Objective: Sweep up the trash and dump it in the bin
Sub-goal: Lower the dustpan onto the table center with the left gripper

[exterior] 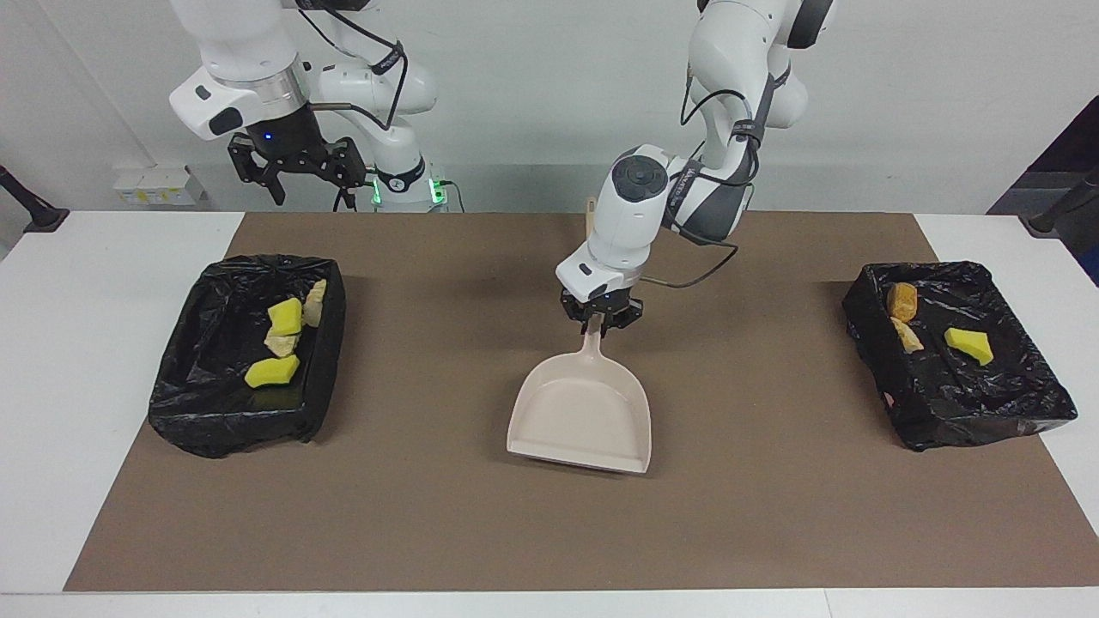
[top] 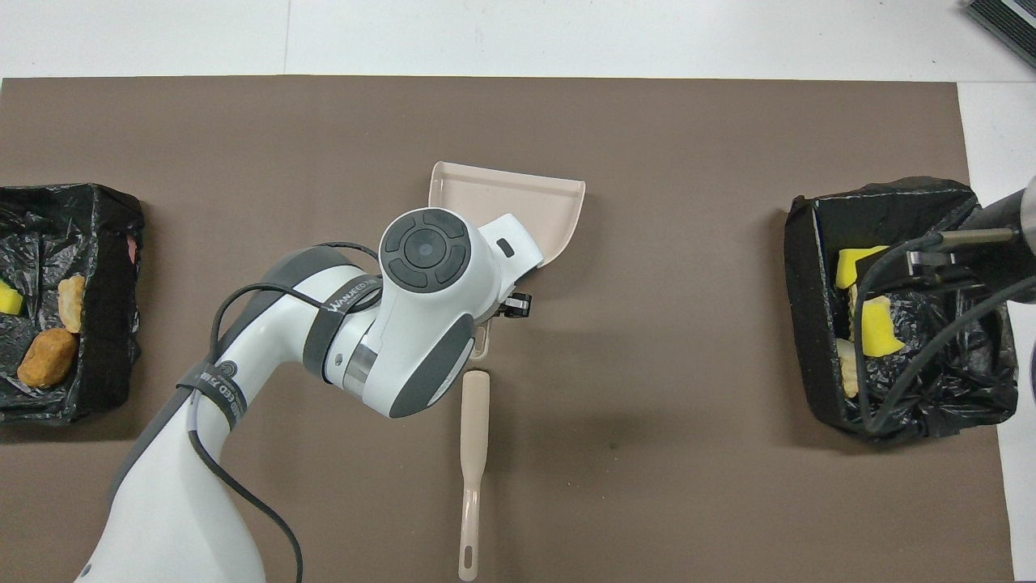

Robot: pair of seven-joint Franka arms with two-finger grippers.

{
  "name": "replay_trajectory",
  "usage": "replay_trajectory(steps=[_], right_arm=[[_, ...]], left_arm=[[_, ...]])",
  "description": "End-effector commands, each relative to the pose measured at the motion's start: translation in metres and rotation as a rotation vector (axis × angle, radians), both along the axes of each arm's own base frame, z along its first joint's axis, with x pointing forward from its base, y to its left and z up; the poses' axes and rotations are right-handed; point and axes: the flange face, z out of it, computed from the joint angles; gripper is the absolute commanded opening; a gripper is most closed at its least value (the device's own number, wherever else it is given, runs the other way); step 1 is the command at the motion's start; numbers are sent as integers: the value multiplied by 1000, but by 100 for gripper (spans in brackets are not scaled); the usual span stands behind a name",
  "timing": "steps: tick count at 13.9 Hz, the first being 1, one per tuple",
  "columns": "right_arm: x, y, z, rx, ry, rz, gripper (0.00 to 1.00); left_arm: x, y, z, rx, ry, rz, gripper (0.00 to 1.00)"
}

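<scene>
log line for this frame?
left end effector: shut on dustpan, mid-mat | right end effector: open, waiting | trash: in bins

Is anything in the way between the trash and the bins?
No. Every scrap of trash visible already lies in the two black bins. The left end effector holds the empty dustpan over the mat's middle; the right end effector waits, open.
</scene>
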Motion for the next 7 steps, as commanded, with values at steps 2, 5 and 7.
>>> replay_trajectory(steps=[2,5,7], right_arm=[[-2,-5,3,19,10,19,100],[-2,-5,4,20,8,19,100],[-2,-5,4,19,8,19,100]], left_arm=[[-17,-4,-12,-13,-8,13,0],[-17,-6,-18,-20,-12,50,0],[-14,-4,-14,-22,-9,98,99]])
